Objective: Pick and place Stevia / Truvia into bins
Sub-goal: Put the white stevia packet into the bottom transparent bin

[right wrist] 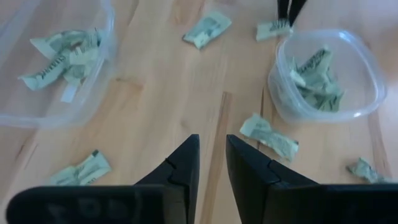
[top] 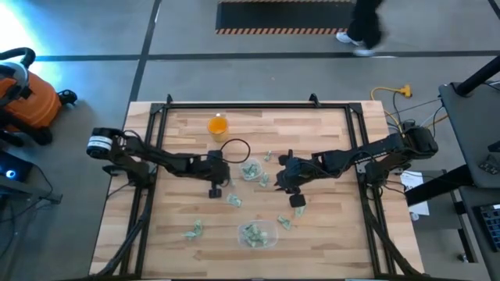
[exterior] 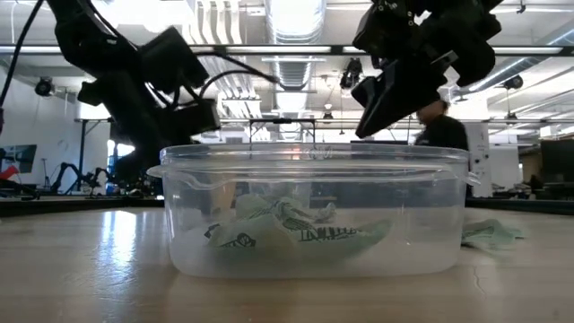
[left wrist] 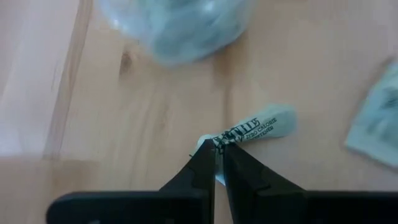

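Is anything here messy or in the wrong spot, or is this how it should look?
Nothing is broken, but several sachets lie crumpled and scattered on the table, outside the tub and the other clear bin. The left gripper is shut on one sachet. An orange cup stands apart, with no sachets near it.

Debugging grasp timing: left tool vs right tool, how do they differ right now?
1. The left tool is shut on a sachet, pinching its end; the right tool is open and holds nothing.
2. The left tool's tips meet; the right tool's show bare table through the gap.
Shared: both are dark, two-fingered, and over the table's middle.
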You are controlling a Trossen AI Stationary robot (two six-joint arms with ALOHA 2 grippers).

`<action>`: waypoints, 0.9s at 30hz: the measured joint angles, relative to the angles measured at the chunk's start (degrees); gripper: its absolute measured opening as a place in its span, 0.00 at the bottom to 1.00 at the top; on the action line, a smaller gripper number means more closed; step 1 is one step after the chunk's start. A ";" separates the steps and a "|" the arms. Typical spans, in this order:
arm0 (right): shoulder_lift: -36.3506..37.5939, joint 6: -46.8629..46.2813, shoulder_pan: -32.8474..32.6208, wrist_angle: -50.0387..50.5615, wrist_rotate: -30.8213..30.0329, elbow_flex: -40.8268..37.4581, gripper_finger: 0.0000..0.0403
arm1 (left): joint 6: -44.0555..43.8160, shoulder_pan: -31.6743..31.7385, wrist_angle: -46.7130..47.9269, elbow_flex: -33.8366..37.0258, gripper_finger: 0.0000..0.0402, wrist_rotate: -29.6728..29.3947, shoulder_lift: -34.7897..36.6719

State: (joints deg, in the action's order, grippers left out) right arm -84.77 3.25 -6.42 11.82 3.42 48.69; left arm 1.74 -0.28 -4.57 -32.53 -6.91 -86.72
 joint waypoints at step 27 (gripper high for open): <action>0.00 -3.82 0.04 0.96 -3.65 -4.75 0.14 | -5.25 -23.33 -5.66 -13.48 0.00 -0.55 -0.08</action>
State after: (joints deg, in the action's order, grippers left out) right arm -84.77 -0.57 -6.37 12.78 -0.23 43.94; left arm -3.52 -23.61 -10.23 -46.01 -7.46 -86.80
